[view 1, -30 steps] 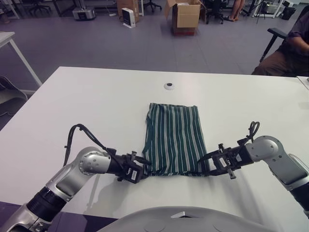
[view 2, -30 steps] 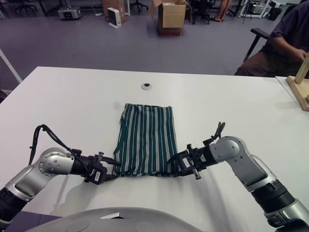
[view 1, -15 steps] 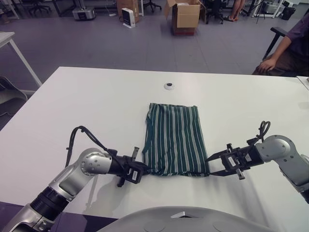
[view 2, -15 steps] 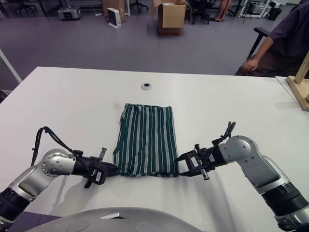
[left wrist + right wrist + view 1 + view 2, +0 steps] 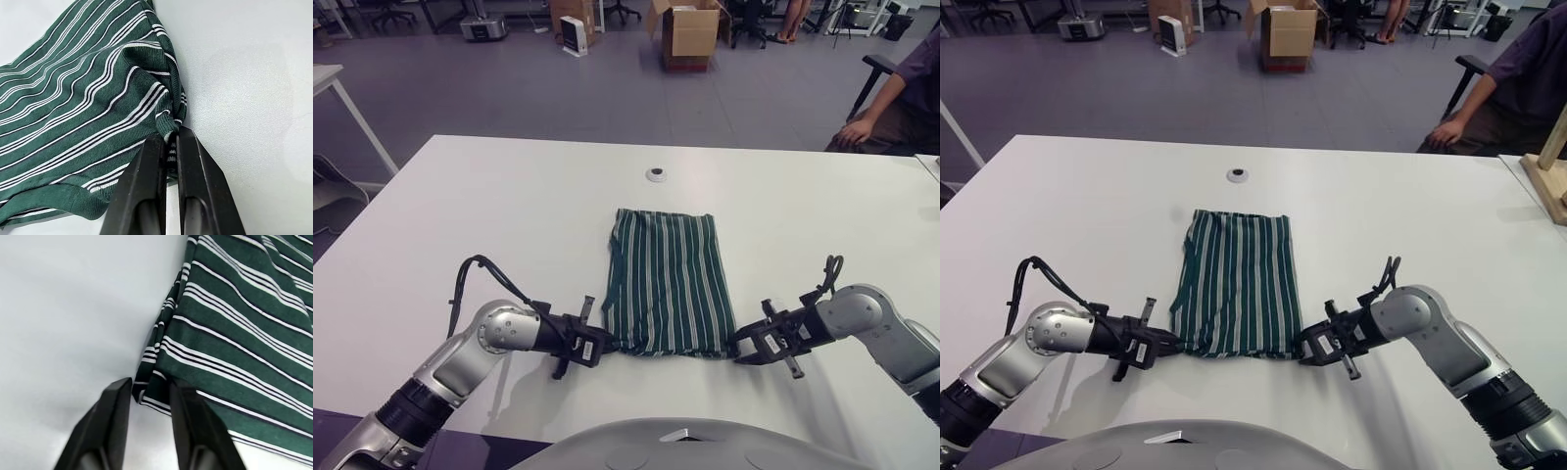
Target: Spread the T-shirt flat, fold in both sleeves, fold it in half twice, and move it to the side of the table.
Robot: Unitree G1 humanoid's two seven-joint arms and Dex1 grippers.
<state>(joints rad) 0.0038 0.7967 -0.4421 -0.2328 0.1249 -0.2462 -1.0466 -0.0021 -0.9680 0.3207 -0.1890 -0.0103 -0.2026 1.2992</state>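
The T-shirt (image 5: 666,284) lies in the centre of the frame on the white table (image 5: 489,215). It is already narrowed to a tall striped rectangle with no sleeve protruding (judged: the sleeve folds are complete and the first half-fold is the step in hand). Its far hem points toward the upper part of the frame, just below a small round disc (image 5: 656,174). Its near hem runs across the lower centre.

The left gripper (image 5: 604,345) sits at the lower-left corner of the garment, low against the table surface. In the left wrist view its fingers (image 5: 146,171) are pressed together, with a bunched pinch of striped fabric clamped between them.

The right gripper (image 5: 738,351) sits at the lower-right corner, at matching height. In the right wrist view its fingers (image 5: 115,404) stand a narrow gap apart. The corner edge of the cloth lies in that gap, and no clamping is evident.

The two grippers take opposite corners of the same hem so that the hem can be raised level and carried to the far hem without skew. The right gripper probably has to close before any lift. A one-sided lift would likely drag the garment and disturb the folded sleeves.
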